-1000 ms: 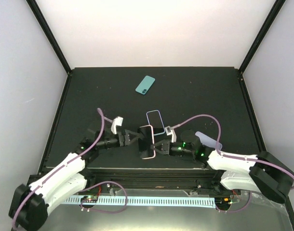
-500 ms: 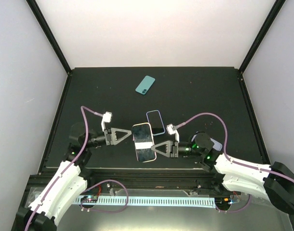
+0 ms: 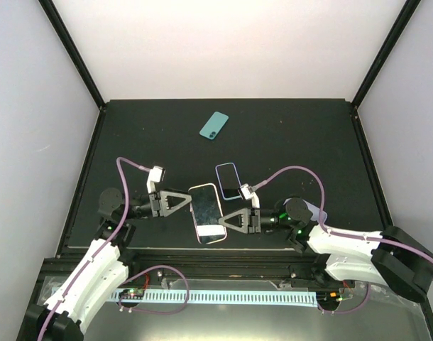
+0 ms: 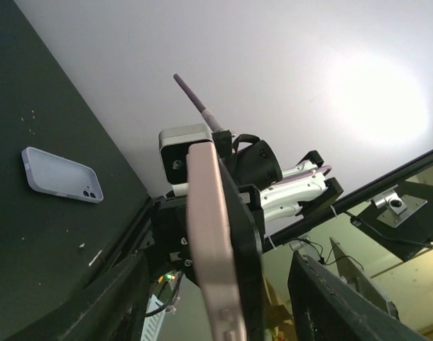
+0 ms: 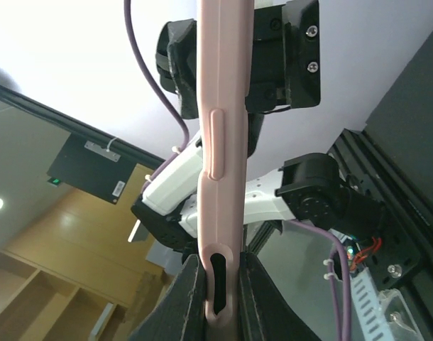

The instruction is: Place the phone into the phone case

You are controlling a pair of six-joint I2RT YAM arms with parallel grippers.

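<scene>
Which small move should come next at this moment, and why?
Probably the left hand should close on the pink-rimmed phone while the right hand keeps holding it up. The right hand is clamped on that phone's end, and the left hand is open with its fingers clear of it. The teal phone lies untouched at the far side, and the lavender case lies apart from it.

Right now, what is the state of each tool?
Left tool: open.
Right tool: shut on the slim pink-rimmed phone with black screen.
</scene>
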